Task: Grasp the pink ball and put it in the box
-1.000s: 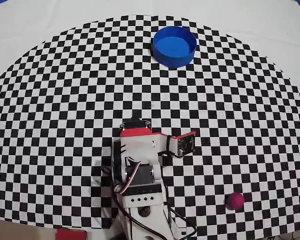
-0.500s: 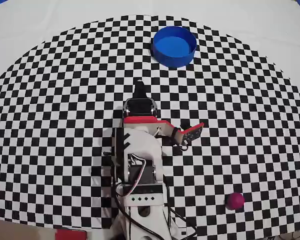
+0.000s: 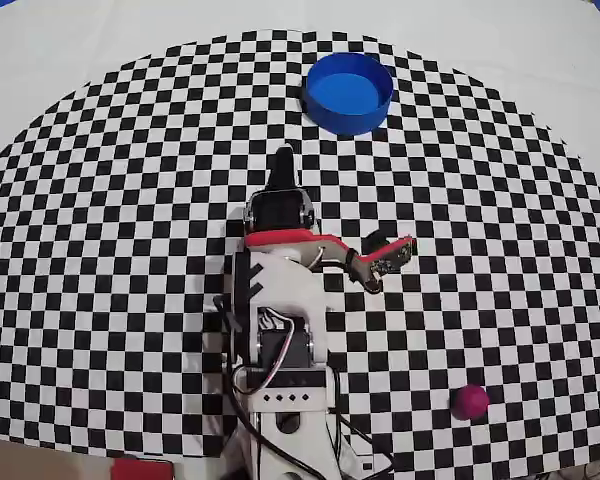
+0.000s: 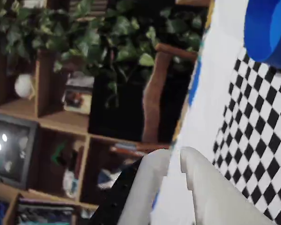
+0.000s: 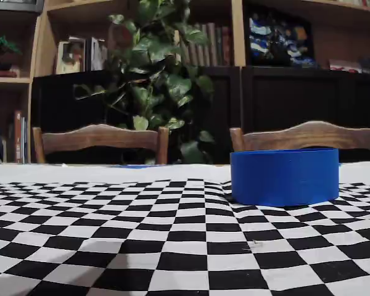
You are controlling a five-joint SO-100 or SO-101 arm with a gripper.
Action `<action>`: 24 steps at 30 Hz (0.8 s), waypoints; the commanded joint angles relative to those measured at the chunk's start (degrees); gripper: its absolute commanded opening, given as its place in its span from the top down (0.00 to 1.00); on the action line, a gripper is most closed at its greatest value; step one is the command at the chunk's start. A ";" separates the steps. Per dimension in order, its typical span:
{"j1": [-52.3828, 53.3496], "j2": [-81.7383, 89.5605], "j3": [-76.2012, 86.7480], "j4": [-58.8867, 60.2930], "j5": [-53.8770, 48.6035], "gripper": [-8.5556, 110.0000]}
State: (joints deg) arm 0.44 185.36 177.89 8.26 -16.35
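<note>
Pink ball (image 3: 470, 401) lies in the lower right of the overhead view on the checkered tabletop (image 3: 110, 200), well apart from the arm. The blue round box (image 3: 348, 93) sits at top centre, empty. The hand (image 3: 283, 168) points up-frame toward the box, holding nothing; in the wrist view its fingers (image 4: 201, 187) stand nearly closed.
</note>
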 commanded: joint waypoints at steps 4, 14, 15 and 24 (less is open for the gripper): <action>0.88 0.88 0.44 4.83 -28.04 0.93; 2.64 0.88 0.44 4.83 -65.30 0.93; 2.72 0.88 0.44 4.83 -68.03 0.92; 3.16 0.88 0.44 4.57 -74.97 0.92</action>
State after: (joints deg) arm 3.25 185.36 177.89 13.45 -90.62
